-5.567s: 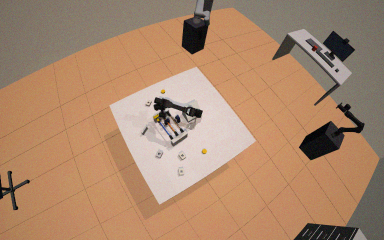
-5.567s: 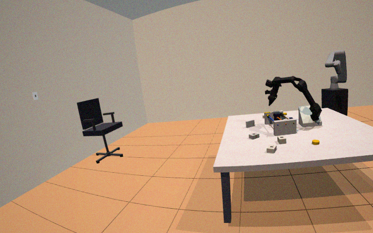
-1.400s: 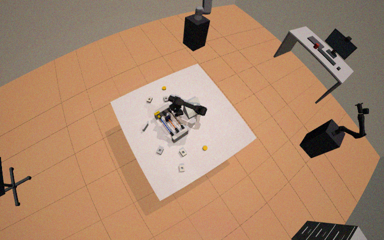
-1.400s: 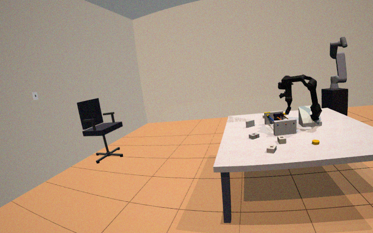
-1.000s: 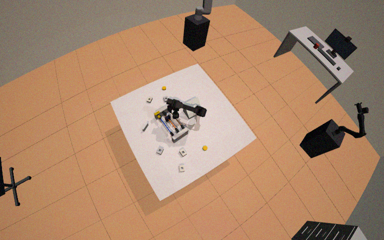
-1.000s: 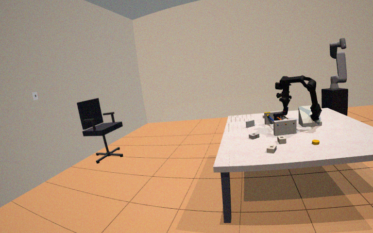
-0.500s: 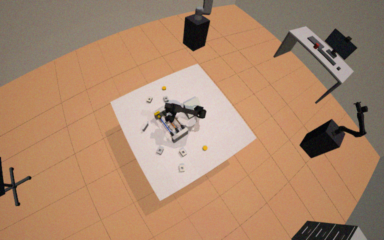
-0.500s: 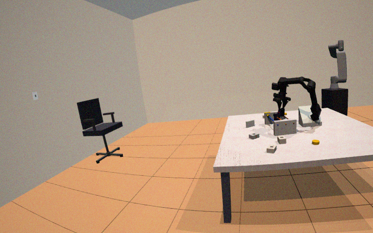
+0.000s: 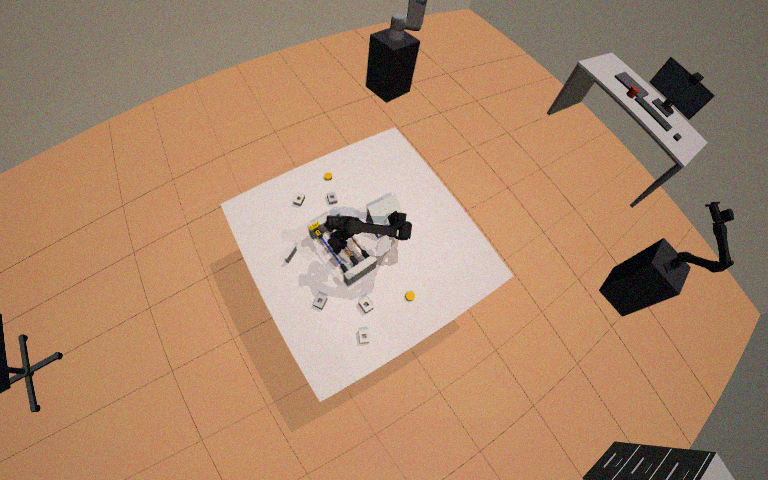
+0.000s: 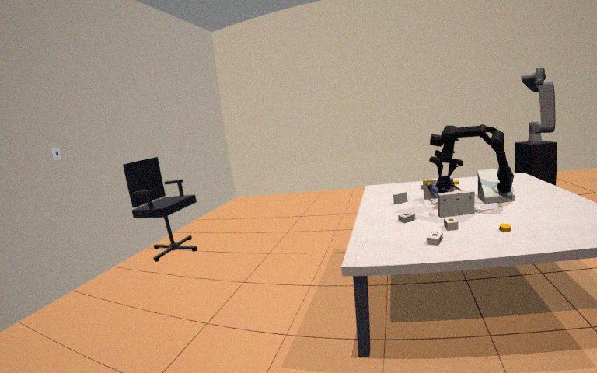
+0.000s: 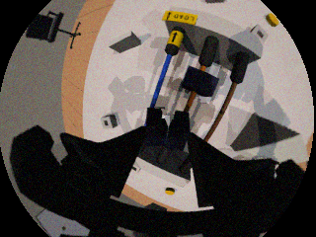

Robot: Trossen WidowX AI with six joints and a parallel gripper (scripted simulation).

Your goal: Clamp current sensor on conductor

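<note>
My gripper [image 9: 338, 242] [image 10: 445, 179] [image 11: 167, 132] points down over the conductors, its fingers apart and shut on the dark split-core sensor. The sensor is nearly hidden against the black fingers; its jaws and arrow cannot be made out. The blue conductor [image 9: 331, 251] [image 11: 162, 81] runs from beside the yellow LOAD marker [image 9: 314, 225] [image 11: 180, 18] to near the left finger. Its end carries a yellow arrow sleeve [image 11: 175, 39]. Whether the sensor surrounds it cannot be seen. The orange conductor [image 11: 190, 105] bears a dark blue block [image 11: 199, 81]. The brown conductor [image 11: 223, 110] lies beyond it.
The conductors run between two grey end blocks, the near one [image 9: 360, 271] [image 10: 455, 203] facing the exterior camera. A small grey plate [image 9: 291, 253] [image 10: 399, 198] stands beside them, and a sloped panel [image 9: 381, 204] behind. Several small grey blocks and a yellow disc [image 9: 410, 296] [image 10: 505, 228] lie around.
</note>
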